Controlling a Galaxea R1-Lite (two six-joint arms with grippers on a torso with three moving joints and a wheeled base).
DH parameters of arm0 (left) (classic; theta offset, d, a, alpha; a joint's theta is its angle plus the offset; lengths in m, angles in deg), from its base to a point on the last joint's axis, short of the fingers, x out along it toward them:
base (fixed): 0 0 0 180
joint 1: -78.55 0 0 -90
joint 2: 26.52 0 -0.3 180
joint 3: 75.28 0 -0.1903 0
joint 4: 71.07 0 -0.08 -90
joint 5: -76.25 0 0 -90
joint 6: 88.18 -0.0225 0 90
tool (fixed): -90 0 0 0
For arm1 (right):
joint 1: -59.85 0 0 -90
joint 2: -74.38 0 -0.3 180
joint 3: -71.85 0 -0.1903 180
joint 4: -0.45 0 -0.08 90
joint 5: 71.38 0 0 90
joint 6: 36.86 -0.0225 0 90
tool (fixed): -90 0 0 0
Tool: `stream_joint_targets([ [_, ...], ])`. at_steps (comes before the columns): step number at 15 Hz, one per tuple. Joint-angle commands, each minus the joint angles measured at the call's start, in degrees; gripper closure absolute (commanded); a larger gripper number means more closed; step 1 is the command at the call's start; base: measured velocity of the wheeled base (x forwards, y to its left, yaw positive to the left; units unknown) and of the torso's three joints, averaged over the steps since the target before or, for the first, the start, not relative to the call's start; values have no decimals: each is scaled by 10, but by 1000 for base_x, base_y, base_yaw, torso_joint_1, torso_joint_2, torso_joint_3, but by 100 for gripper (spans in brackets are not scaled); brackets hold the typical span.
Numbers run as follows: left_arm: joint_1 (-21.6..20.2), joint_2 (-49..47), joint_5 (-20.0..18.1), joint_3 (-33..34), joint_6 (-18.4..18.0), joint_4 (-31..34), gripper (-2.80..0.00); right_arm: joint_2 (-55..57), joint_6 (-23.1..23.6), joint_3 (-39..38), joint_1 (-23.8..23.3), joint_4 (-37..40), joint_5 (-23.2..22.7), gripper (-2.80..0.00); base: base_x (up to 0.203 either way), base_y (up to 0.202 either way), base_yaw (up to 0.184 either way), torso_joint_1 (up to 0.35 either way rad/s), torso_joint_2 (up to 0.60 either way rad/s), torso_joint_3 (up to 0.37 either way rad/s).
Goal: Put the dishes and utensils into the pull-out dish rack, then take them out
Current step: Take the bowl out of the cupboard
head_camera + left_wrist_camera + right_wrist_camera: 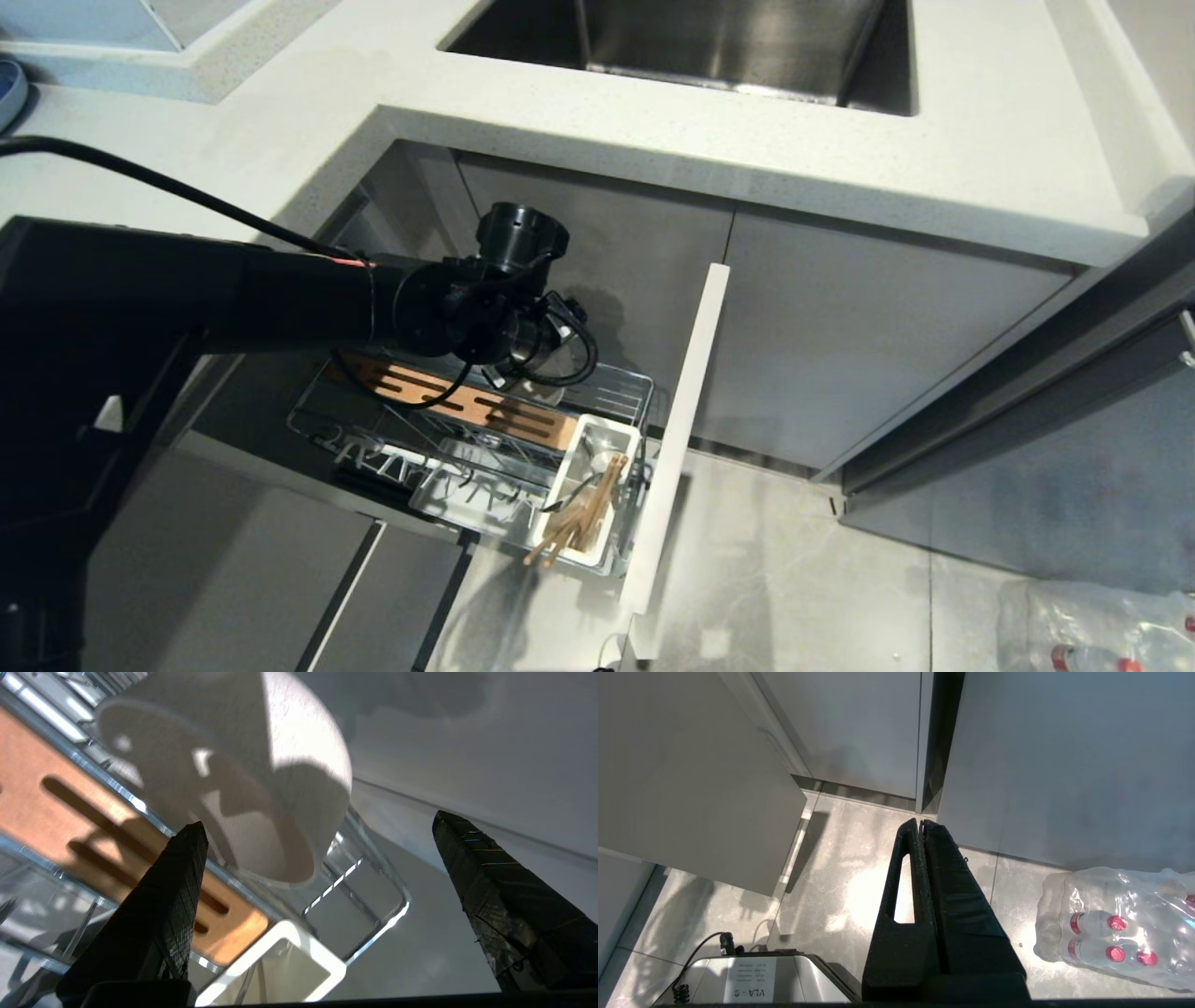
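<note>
Under the countertop point(653, 140), beside the sink point(691, 42), we are working over the pull-out dish rack point(373, 439), which is standing drawn out with its tall front panel point(677, 429) edge-on to us. Our left arm is reaching across the rack, and the left gripper point(317, 858) is hanging above its back corner with the jaws spread wide and nothing between them. Beyond the fingertips point(187, 849) the white bowl point(261, 793) is resting tilted on the chrome wires, next to the brown wooden insert point(93, 830); it is apart from both fingers. We are judging that the bowl is now sitting loaded and that we are moving in to grasp it, to unload it from the rack.

At the rack's front end the white utensil caddy point(569, 485) is holding the chopsticks point(583, 523), which are leaning out over its rim; a dark slim thing among them may be the spoon, but we cannot tell. The pink plate is not showing in any view.

Our right gripper point(923, 826) is hanging parked over the floor with its fingers pressed together, near a pack of bottles point(1115, 924).

Next we are expecting to move the left hand in on the bowl, close the fingers on it, and then lift it out of the rack.
</note>
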Motion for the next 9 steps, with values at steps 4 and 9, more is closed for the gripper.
stream_joint_targets([
  [4,-10,-31,1,-15,-10,-13,-280,0,0,-1,0,0,0,0,0,0,0,0,0,0],
  [9,-14,-31,0,-15,-18,-27,-280,0,0,-1,0,0,0,0,0,0,0,0,0,0],
])
